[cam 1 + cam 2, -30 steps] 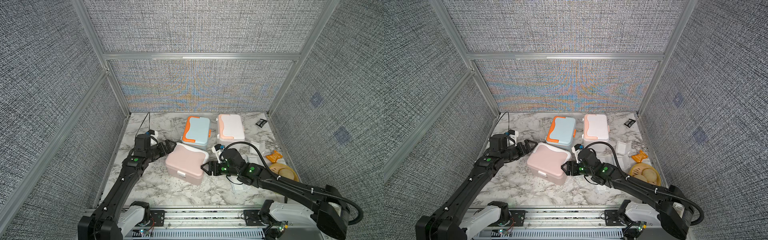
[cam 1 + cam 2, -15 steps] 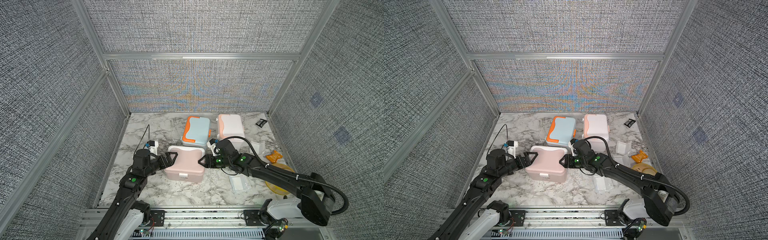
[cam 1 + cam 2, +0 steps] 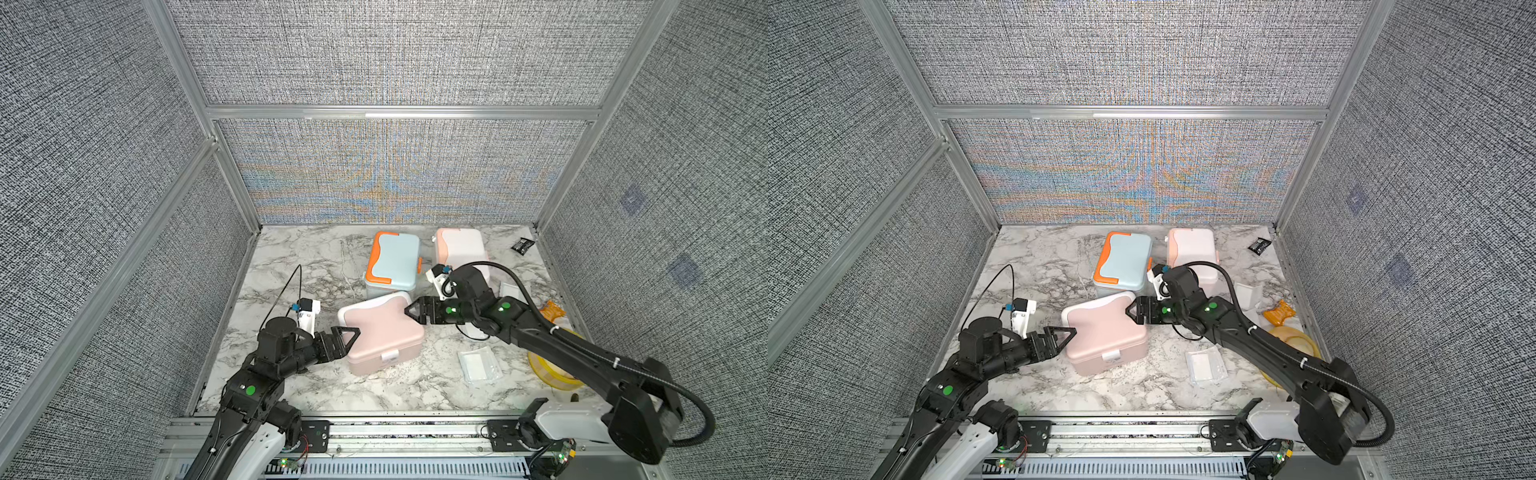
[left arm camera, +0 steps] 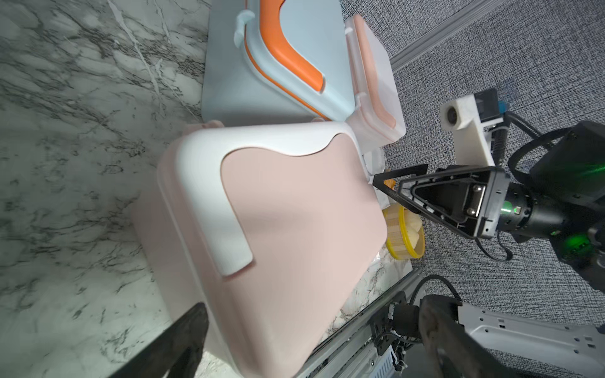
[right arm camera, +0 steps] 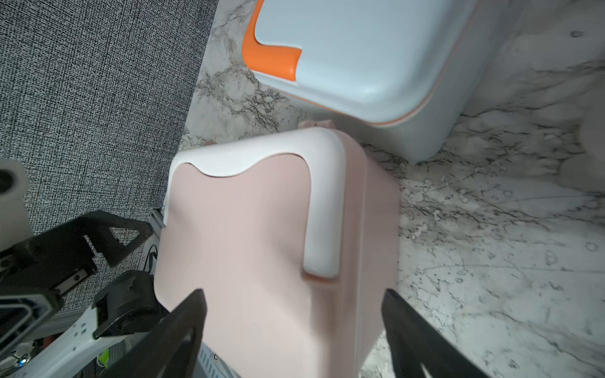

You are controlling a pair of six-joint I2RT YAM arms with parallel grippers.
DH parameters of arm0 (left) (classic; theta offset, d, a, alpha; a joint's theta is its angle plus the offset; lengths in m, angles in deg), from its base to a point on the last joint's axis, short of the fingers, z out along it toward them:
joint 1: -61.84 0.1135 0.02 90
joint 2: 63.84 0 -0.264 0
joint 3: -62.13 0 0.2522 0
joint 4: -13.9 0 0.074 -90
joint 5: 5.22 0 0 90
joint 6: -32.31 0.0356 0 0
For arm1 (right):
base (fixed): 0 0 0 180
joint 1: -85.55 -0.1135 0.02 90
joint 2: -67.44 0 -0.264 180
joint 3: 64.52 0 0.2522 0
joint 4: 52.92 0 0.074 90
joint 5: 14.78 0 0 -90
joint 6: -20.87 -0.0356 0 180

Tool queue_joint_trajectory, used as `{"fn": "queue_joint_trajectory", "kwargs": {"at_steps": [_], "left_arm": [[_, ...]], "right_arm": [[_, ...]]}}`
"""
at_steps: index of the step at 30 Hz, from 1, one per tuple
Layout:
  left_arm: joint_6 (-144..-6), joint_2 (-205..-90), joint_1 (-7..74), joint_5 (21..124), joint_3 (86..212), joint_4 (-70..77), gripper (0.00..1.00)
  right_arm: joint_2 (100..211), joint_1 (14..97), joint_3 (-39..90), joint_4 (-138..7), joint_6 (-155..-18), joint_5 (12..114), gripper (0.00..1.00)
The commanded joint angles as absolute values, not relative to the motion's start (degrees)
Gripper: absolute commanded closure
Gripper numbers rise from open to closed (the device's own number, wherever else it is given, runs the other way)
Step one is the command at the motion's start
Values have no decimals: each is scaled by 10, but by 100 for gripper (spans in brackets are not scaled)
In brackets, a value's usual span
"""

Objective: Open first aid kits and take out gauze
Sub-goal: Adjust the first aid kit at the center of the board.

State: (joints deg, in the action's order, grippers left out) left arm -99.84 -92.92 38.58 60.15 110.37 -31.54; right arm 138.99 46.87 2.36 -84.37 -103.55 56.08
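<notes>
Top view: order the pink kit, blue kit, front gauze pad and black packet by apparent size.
1. pink kit, though it sits nearer the camera than the blue kit, so that lead is unsure
2. blue kit
3. front gauze pad
4. black packet

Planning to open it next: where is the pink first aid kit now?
In both top views the pink kit stands front-middle on the table, just in front of the light blue kit, between left gripper and right gripper.

Both top views look down; both wrist views closely face the pink kit (image 4: 294,229).
</notes>
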Motion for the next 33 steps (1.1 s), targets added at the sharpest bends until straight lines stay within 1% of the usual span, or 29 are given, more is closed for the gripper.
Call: {"fn": "queue_joint_trajectory", "kwargs": {"at_steps": [1, 5, 9, 12, 14, 16, 18, 20, 23, 30, 33], "left_arm": [[-962, -949, 386, 657, 1129, -341, 0], [-931, -1028, 386, 680, 1177, -320, 0], [-912, -1124, 386, 685, 1217, -267, 0], [-899, -1211, 386, 660, 1246, -225, 0], [-897, -1268, 386, 620, 1264, -202, 0], [-894, -1320, 386, 599, 1292, -218, 0], [-889, -1344, 382, 573, 1297, -223, 0], [-894, -1340, 372, 563, 1279, -212, 0], [-915, -1304, 356, 561, 1234, -191, 0], [-959, -1175, 328, 583, 1136, -196, 0], [-974, -1142, 320, 586, 1112, -195, 0]], "right_arm": [[1340, 468, -11, -878, -1019, 548, 8], [1270, 461, -58, -877, -1029, 525, 7], [1234, 418, -82, -868, -1029, 506, 7], [1231, 384, -98, -842, -1036, 502, 4], [1239, 373, -103, -829, -1044, 511, 4], [1258, 368, -112, -800, -1060, 509, 3], [1283, 368, -111, -778, -1074, 510, 4], [1308, 369, -105, -762, -1084, 513, 4], [1338, 369, -93, -740, -1094, 520, 4], [1396, 373, -46, -727, -1094, 538, 5], [1425, 374, -25, -716, -1091, 535, 5]]}}
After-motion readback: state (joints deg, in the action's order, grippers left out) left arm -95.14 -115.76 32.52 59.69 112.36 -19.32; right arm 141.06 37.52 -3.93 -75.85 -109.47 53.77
